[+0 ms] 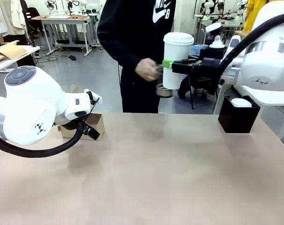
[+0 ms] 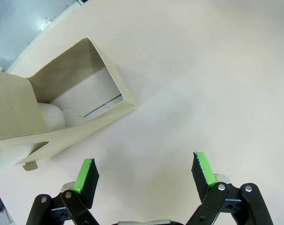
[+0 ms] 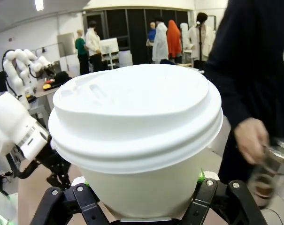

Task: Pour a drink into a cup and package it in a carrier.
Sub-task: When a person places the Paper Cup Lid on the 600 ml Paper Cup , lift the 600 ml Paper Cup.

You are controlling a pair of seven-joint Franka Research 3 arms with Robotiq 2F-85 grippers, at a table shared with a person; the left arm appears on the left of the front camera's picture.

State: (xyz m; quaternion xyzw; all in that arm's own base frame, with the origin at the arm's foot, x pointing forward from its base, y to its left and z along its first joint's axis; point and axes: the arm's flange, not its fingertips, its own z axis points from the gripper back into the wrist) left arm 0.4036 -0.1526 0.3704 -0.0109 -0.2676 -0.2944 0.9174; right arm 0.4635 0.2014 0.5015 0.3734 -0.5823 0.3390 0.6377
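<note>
The cup (image 1: 178, 58) is up in the air over the far edge of the table (image 1: 156, 178), right of centre, upright, with its white lid (image 1: 178, 37) on. The right gripper (image 1: 172, 65) clamps it round the middle from the side, one green pad (image 1: 167, 63) pressed against the near wall. In the right wrist view the cup (image 3: 137, 178) sits between the two black fingers (image 3: 80, 199) and its lid (image 3: 132, 112) is closest to the lens.

Just beside the cup, on its left in the front view, a person's hand (image 1: 146, 69) holds a glass jug (image 1: 163, 90) low and close to the cup's lower part. The jug (image 3: 268, 178) is blurred in the right wrist view, with a little brown drink (image 3: 260, 187) at its bottom.

The carrier (image 1: 91, 124) stands on the left side of the table, well apart from the cup and partly hidden by the left arm. The left gripper (image 2: 146, 171) hangs above bare table just beside the carrier (image 2: 62, 108), its jaws spread wide with nothing between them.

A black box (image 1: 239, 116) with a white round top stands at the table's far right corner.
</note>
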